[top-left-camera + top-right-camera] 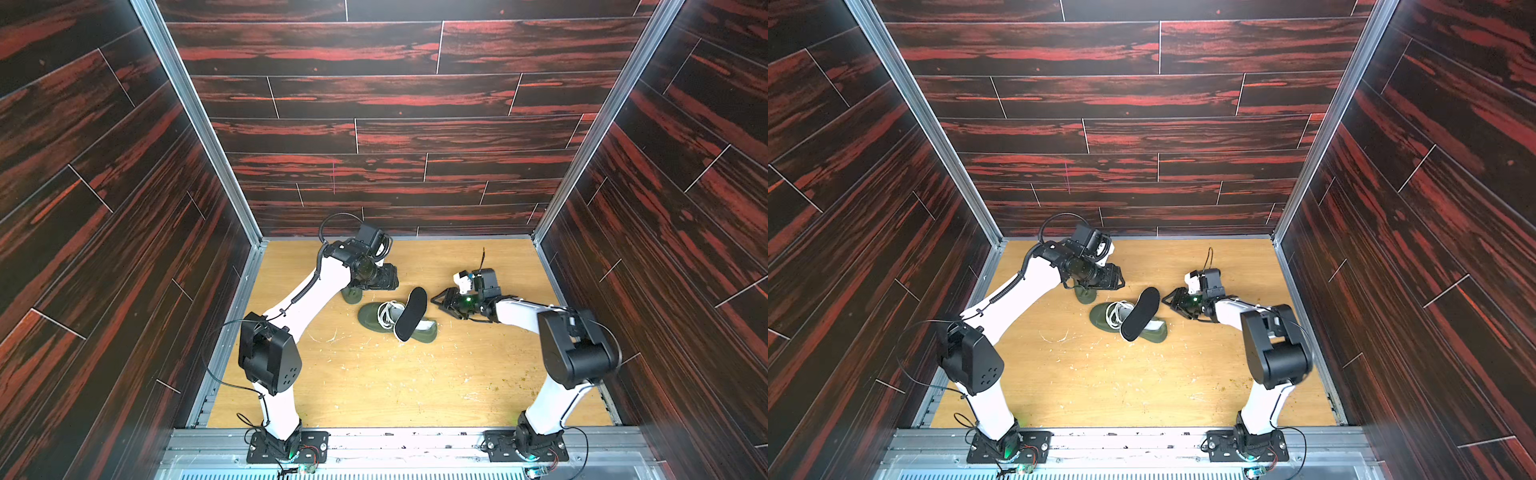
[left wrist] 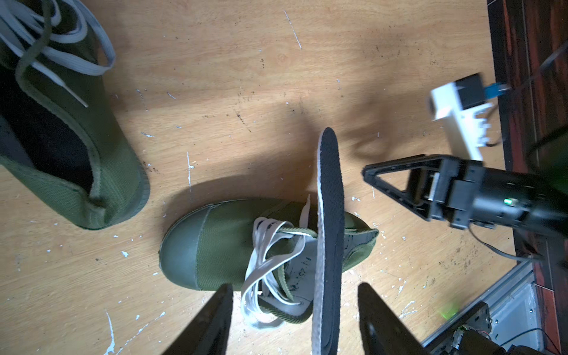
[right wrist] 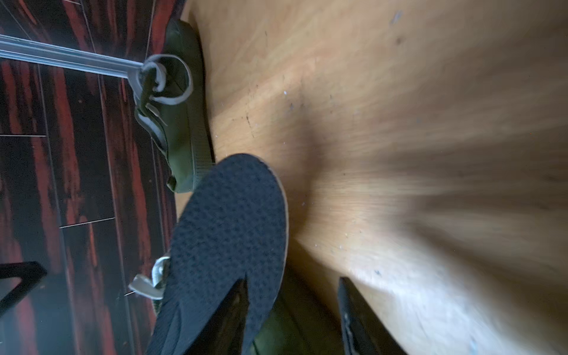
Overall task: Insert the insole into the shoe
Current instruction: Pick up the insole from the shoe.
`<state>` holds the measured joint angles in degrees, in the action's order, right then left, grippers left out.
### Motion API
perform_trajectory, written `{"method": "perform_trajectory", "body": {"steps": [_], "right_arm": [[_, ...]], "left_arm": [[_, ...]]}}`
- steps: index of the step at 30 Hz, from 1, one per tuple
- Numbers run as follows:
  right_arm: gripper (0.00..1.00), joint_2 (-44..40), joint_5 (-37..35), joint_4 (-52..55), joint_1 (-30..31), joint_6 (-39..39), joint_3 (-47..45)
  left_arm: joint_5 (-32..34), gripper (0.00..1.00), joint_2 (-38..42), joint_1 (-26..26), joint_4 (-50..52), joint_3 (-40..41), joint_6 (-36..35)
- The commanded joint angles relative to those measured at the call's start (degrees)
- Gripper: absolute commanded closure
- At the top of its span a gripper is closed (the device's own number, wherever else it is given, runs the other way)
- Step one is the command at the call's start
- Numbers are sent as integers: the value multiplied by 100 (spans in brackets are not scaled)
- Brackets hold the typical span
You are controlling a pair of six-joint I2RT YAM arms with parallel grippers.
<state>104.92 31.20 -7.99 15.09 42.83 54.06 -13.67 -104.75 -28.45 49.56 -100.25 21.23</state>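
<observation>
Leaning insole just beside right tool

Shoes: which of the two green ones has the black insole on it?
The central shoe, carrying the insole; the other shoe lies farther back, without one.

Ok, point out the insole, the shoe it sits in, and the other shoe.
insole (image 1: 411, 313), a top view, middle of black face
shoe (image 1: 366, 319), a top view, green toe
other shoe (image 2: 123, 178), left wrist view, heel side
</observation>
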Motion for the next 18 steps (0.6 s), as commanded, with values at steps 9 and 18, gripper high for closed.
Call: {"method": "perform_trajectory", "body": {"steps": [9,18], "right_arm": [[51,618,804,-1243,125,979,130],[62,793,994,-1898,230,1364,36]], "left_arm": [[137,34,255,32,270,-155,-98],[216,34,326,32,290,-199,-126]]}}
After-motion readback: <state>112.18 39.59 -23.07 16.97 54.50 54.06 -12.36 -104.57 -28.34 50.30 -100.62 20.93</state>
